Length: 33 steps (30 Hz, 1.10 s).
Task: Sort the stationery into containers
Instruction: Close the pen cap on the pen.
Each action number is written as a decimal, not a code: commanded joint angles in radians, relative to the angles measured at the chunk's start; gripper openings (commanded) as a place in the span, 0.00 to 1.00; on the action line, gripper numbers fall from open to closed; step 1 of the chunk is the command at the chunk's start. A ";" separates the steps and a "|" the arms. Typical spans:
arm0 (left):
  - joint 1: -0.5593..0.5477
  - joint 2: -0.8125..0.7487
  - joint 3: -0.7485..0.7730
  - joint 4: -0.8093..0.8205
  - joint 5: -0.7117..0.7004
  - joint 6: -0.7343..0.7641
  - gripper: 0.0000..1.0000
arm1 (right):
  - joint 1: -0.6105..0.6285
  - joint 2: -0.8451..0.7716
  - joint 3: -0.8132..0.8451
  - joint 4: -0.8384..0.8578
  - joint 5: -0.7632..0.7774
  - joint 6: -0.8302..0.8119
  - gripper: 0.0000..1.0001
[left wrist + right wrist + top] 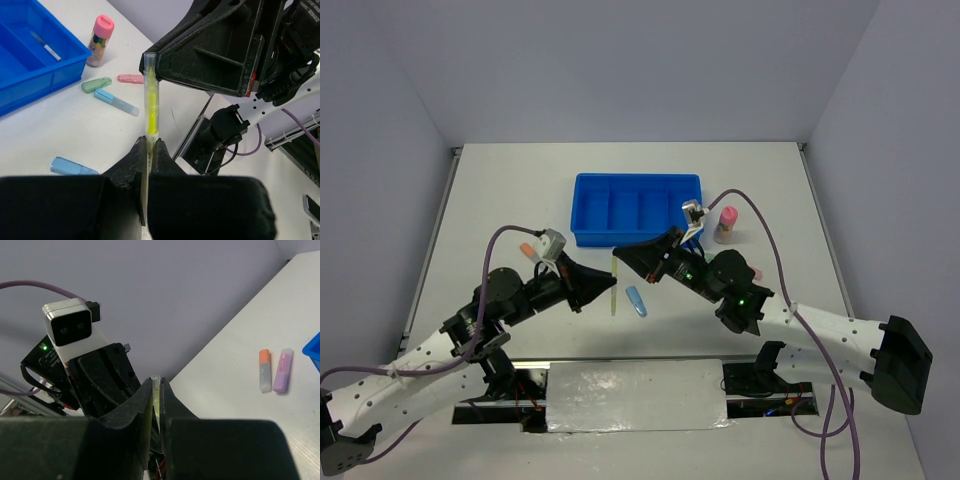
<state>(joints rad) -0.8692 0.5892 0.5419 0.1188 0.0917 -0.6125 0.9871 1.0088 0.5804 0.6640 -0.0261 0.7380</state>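
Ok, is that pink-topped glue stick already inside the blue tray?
No, the glue stick stands upright on the table, just outside one end of the blue tray.

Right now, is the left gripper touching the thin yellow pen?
Touching. The left wrist view shows the thin yellow pen clamped in the left gripper, fingers shut on its barrel.

Bright blue tray [595, 238]; white desk [500, 200]. The pen [151, 102]: clear w/ yellow core. Glue stick [100, 40]: pink cap, multicolour label. Green marker [96, 84], pink marker [130, 78], lt-blue marker [116, 101], 2nd lt-blue marker [72, 166], orange-capped marker [264, 370], purple marker [283, 370].
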 commanded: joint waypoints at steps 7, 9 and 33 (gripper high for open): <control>0.002 0.014 0.059 0.180 0.057 0.108 0.00 | 0.047 -0.030 0.039 -0.086 -0.120 -0.063 0.28; 0.002 0.024 0.058 0.177 0.059 0.105 0.00 | 0.048 -0.038 0.045 -0.084 -0.123 -0.074 0.30; 0.001 0.173 0.084 0.177 0.171 0.057 0.18 | 0.067 -0.082 0.114 -0.145 -0.083 -0.193 0.00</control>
<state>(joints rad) -0.8665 0.7494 0.6281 0.2100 0.2146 -0.5564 1.0260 0.9466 0.6125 0.5163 -0.0654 0.5678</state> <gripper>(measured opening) 0.229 0.191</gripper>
